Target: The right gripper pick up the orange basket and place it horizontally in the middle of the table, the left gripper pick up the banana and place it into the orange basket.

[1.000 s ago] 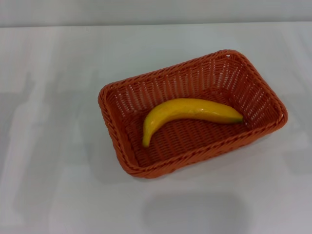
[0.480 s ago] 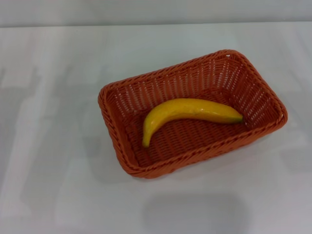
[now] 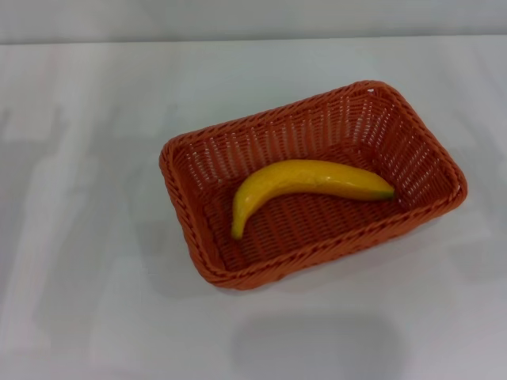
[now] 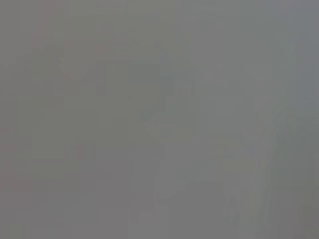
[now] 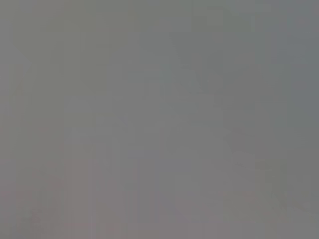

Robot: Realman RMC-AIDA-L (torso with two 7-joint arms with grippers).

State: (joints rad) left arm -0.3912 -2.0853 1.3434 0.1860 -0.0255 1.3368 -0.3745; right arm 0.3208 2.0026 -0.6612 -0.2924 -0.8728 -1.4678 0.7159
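Observation:
The orange basket (image 3: 198, 261) stands on the white table (image 3: 87, 237) near the middle of the head view, its long side running left to right and slightly skewed. Inside it lies the yellow banana (image 3: 301, 180), curved, with its dark stem tip toward the basket's right wall. Neither the left gripper nor the right gripper shows in the head view. Both wrist views are a featureless grey with no fingers or objects in them.
Bare tabletop surrounds the basket on every side. The table's far edge (image 3: 253, 39) runs across the top of the head view against a pale wall.

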